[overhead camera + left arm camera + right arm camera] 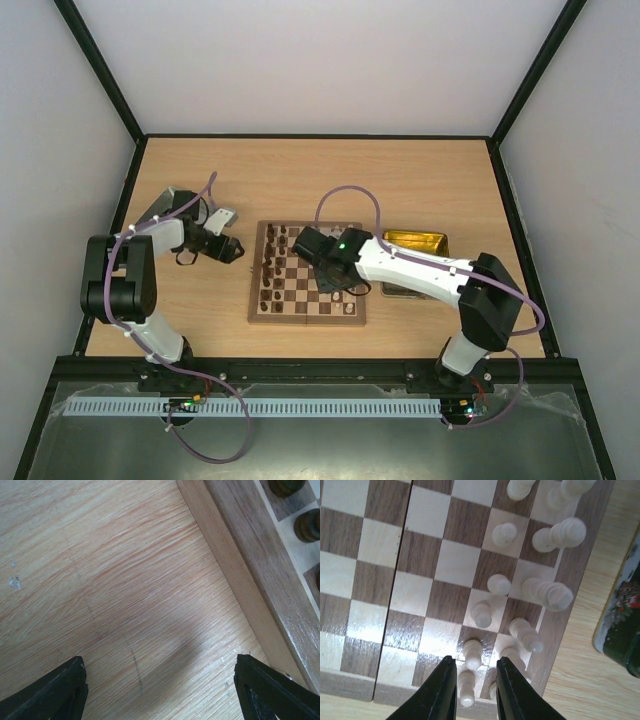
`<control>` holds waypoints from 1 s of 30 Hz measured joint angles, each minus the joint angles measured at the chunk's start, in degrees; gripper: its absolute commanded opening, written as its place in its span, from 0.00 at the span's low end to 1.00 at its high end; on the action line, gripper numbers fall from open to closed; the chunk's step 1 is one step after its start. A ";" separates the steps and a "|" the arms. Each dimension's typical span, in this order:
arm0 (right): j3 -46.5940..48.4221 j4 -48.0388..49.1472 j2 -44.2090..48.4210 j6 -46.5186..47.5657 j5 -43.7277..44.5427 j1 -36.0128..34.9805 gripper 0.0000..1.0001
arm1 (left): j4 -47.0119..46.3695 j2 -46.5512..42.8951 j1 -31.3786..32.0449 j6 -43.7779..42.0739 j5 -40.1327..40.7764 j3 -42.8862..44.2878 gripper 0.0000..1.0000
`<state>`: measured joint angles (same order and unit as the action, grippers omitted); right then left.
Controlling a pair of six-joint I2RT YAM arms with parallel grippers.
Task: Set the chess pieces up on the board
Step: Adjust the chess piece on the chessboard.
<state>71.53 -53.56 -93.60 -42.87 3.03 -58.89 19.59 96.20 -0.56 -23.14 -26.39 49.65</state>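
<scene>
- right gripper (pixel 476 680): jaws narrowly apart, empty, held well above the board (pixel 380 605); cream pieces (pixel 552 592) ranked just ahead
- left gripper (pixel 157 680): wide apart, empty, over table (pixel 100 580), probably keeping clear; dark pieces (pixel 307 525) ahead-right

We found board (pixel 310 295) flat on table (pixel 400 180), dark and tan squares, brown border. We saw dark brown pieces (pixel 272 268) upright in two files along its left edge, cream pieces (pixel 501 534) likewise along right edge.

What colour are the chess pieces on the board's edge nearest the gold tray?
Those chess pieces are cream; the right wrist view shows them best.
</scene>
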 measured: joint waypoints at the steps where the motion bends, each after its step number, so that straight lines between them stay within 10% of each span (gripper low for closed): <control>1: 0.50 -0.28 -0.39 0.20 0.76 0.00 0.22 | -0.07 -0.13 0.00 -0.04 0.02 -0.13 0.80; 30: 8.98 -1.55 -10.73 5.64 6.03 6.67 0.23 | 2.16 -9.94 0.00 -2.10 -2.12 -4.42 0.83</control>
<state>80.51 -55.11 -104.33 -37.23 9.06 -52.23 21.76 86.26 -0.56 -25.23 -28.51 45.23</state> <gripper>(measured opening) 0.246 0.831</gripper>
